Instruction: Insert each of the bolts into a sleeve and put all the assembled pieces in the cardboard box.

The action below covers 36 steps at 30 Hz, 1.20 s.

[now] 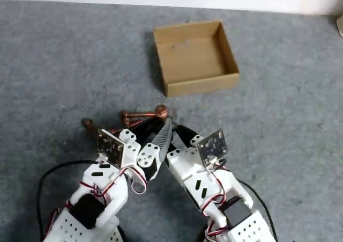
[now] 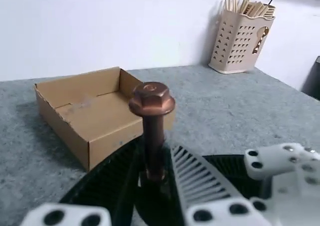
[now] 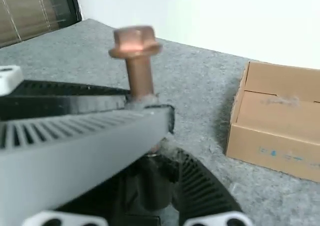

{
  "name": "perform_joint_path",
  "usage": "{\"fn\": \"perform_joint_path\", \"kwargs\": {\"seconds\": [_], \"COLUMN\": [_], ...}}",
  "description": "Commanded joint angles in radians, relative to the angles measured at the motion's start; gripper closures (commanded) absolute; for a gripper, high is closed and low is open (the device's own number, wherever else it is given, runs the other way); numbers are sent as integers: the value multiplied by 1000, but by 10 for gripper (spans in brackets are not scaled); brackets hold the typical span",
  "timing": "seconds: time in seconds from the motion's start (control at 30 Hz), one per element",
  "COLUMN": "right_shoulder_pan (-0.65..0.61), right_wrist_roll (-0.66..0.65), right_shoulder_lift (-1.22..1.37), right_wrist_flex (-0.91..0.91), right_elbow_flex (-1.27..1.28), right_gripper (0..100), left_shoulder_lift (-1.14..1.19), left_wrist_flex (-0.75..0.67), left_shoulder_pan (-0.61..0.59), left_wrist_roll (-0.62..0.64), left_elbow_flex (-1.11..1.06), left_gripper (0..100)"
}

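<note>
A copper bolt (image 2: 151, 103) stands upright, its hex head (image 1: 161, 111) topmost where both grippers meet. My left gripper (image 2: 152, 161), with one black and one grey ribbed finger (image 2: 200, 178), is shut on the bolt's shaft (image 3: 140, 78). Just below, my right gripper (image 3: 155, 186) closes its black jaws on a dark sleeve that the shaft runs down into. In the high view the left gripper (image 1: 161, 126) and right gripper (image 1: 171, 129) cross under the bolt head. The open cardboard box (image 1: 195, 57) sits beyond them, with nothing in it.
More copper pieces lie on the grey carpet left of the grippers: one (image 1: 131, 115) close by, another (image 1: 87, 123) farther left. A beige perforated holder (image 2: 240, 35) with sticks stands against the far wall. Black cables (image 1: 45, 180) trail beside the left arm.
</note>
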State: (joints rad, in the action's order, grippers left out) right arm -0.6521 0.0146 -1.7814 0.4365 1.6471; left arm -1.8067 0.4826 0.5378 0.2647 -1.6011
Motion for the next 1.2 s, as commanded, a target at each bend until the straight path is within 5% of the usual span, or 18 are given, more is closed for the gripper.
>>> {"fn": "perform_joint_path", "kwargs": {"seconds": [0.0, 0.17, 0.43, 0.83, 0.93, 1.17], "right_shoulder_pan": [27, 24, 25, 28, 28, 28], "right_wrist_roll": [-6, -6, -6, -6, -6, -5], "right_shoulder_lift": [-2, -2, -2, -2, -2, -1], "right_wrist_flex": [1, 1, 1, 2, 2, 8], "right_elbow_flex": [-16, -10, -8, 18, 19, 28], "right_gripper": [995, 995, 995, 995, 995, 995], "left_shoulder_lift": [-7, -8, -7, -8, -8, 1], "left_wrist_flex": [2, -5, 169, 267, 273, 279], "left_shoulder_pan": [12, 4, 10, -24, -124, -401], "left_wrist_roll": [0, -2, -40, -43, -41, -48], "left_elbow_flex": [-33, -64, 54, 311, 291, 236], "left_gripper": [995, 982, 632, 864, 993, 993]}}
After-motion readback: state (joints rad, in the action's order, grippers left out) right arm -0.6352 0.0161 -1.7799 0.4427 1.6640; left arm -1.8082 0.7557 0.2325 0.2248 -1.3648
